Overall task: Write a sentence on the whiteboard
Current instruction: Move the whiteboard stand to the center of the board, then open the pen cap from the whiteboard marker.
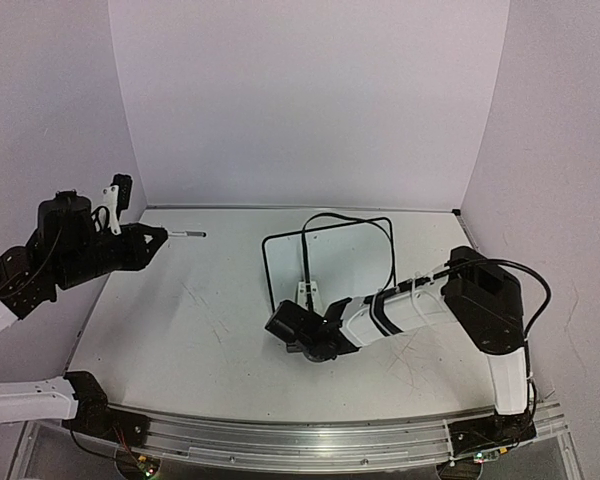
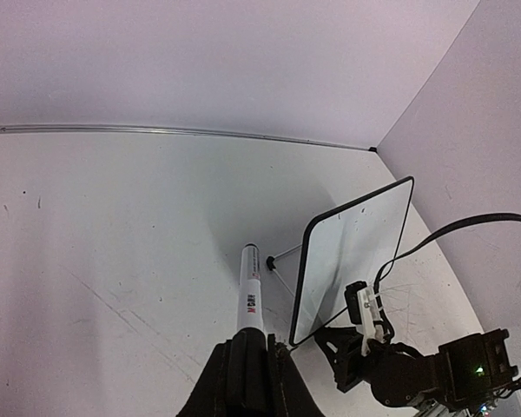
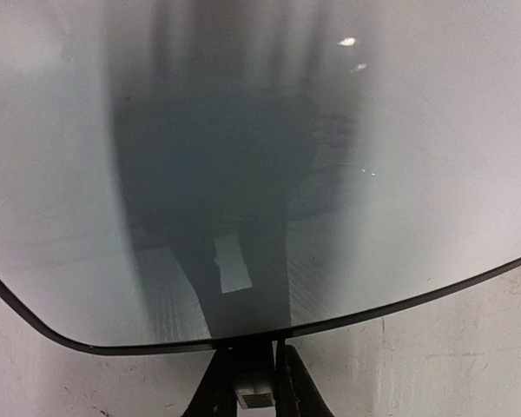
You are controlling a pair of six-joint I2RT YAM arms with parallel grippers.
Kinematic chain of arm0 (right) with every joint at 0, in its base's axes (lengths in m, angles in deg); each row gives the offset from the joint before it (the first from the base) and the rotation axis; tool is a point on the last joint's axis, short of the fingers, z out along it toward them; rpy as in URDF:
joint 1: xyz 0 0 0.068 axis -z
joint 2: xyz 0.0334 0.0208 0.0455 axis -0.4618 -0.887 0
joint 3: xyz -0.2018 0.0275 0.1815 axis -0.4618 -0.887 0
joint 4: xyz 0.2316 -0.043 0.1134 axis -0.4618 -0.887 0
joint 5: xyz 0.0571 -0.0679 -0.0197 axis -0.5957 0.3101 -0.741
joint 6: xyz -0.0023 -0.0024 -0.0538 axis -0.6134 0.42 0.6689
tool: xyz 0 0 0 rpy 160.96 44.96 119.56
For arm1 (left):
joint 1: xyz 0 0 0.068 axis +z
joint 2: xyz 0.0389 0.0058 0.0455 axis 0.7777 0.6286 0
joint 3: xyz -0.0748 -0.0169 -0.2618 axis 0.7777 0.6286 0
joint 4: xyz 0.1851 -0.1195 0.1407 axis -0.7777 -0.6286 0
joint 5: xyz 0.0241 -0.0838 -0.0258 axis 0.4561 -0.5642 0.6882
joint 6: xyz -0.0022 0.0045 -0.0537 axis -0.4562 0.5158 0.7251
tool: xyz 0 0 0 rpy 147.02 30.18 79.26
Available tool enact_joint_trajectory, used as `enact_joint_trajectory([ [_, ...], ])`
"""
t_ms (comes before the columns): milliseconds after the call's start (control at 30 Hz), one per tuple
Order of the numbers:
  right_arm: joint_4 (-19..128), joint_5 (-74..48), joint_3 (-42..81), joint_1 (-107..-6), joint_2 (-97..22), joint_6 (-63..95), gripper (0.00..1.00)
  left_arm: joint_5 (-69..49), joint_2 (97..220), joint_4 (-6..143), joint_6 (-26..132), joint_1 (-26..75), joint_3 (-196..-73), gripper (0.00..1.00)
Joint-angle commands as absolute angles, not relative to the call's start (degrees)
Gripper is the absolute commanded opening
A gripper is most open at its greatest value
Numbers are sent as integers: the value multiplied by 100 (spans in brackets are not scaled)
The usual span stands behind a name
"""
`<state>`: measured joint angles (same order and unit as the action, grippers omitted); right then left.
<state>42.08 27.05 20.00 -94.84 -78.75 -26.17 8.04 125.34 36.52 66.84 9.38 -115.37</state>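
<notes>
The whiteboard is a small white board with a thin black frame, standing tilted at the table's middle right. Its face is blank apart from reflections, and no sentence shows on it. My right gripper is shut on the board's lower frame edge, and it also shows in the top view. My left gripper is shut on a white marker. It holds the marker above the table's far left with the tip pointing right, well short of the whiteboard.
The scratched white tabletop lies between the arms. White walls close the back and both sides. One black foot of the board, on a thin strut, sticks out toward the marker. A black cable loops over the board from the right arm.
</notes>
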Motion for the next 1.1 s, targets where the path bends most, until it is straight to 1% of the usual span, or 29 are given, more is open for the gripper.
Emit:
enact_joint_trajectory([
  [0,4002,2569,1730,-9582,-7407,-2731,32,706,12619,3880,6819,957,-11682,0],
  [33,4011,2580,1706,-9584,-7317,-2599,49,676,12650,3931,6870,957,-11687,0],
  [100,4027,2612,1558,-9603,-6994,-2381,76,573,12743,4085,6979,957,-11719,0],
  [167,4054,2510,1355,-9614,-6524,-2007,86,367,12840,4328,7175,955,-11767,0],
  [233,4158,2264,1074,-9614,-5946,-1604,88,5,12931,4748,7464,955,-11764,0],
  [300,4591,1846,520,-9613,-5098,-1125,91,-575,12981,5663,7825,955,-11582,0],
  [333,5054,1564,236,-9602,-4735,-898,95,-943,13001,6243,8108,950,-11430,0],
  [400,5940,658,-246,-9484,-3965,-433,97,-1560,13195,7931,8594,948,-11005,0],
  [467,6473,-41,-431,-9341,-3393,-337,98,-2076,13532,9149,8998,943,-10854,0],
  [533,6761,-520,-373,-9153,-3143,-324,98,-2438,14044,10314,9286,912,-10874,0],
  [600,7018,-1172,-259,-8863,-3038,-370,98,-2716,14458,11163,9557,849,-10955,0],
  [667,7691,-1958,-245,-8451,-3032,-686,96,-2852,14893,11588,9611,700,-11173,0],
  [733,8352,-2677,-158,-8084,-3105,-1047,90,-2973,15185,11871,9646,578,-11325,0],
  [833,8812,-3437,358,-7950,-3414,-1090,78,-3000,15573,12522,9882,425,-11368,0],
  [900,9102,-3546,522,-7951,-3537,-1110,73,-3051,15767,12736,9990,349,-11416,0],
  [1067,9786,-3296,420,-7941,-3507,-1114,67,-2967,16043,13007,9981,153,-11453,0],
])
